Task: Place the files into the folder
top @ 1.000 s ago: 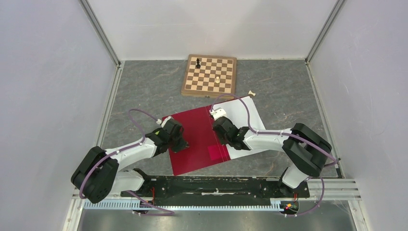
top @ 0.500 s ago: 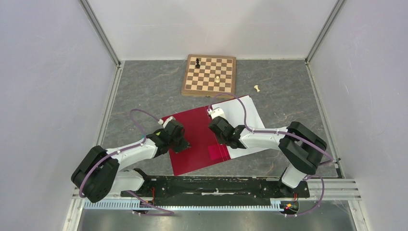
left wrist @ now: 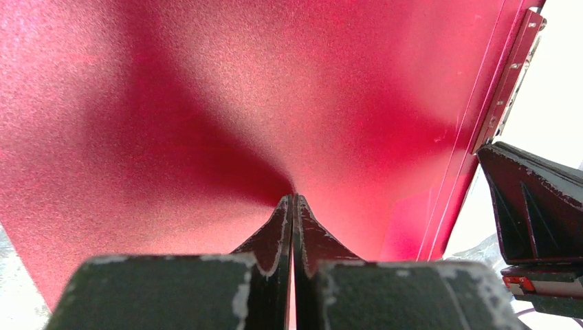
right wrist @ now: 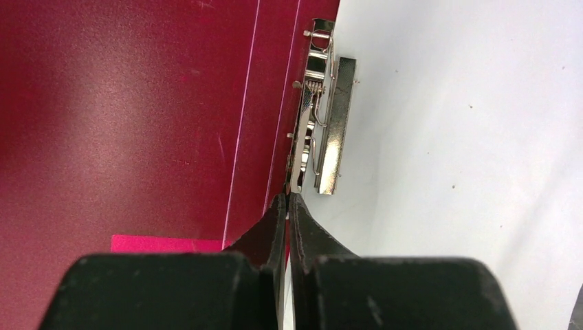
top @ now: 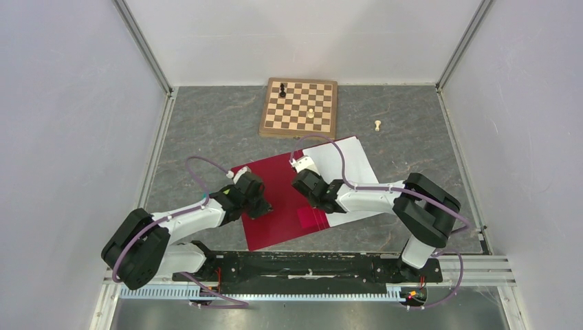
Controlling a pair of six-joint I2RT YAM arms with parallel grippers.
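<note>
The crimson folder point(top: 275, 199) lies open on the grey table. White paper sheets point(top: 344, 161) lie on its right half, with the metal clip point(right wrist: 322, 103) along the spine. My left gripper point(top: 257, 208) is shut with its tips point(left wrist: 293, 199) pressed on the bare red left cover point(left wrist: 206, 103). My right gripper point(top: 307, 191) is shut, and its tips point(right wrist: 288, 198) touch the near end of the clip's lever at the edge of the white sheet point(right wrist: 467, 137). A pink patch point(right wrist: 165, 243) sits on the red cover by the right fingers.
A wooden chessboard point(top: 300, 107) with a black and a white piece lies at the back. A loose white chess piece point(top: 377, 125) lies on the table to its right. Cage walls close in both sides.
My right gripper has turned a little in place at the folder's spine. The loose white chess piece has moved right and back on the table. The left gripper has stayed put.
</note>
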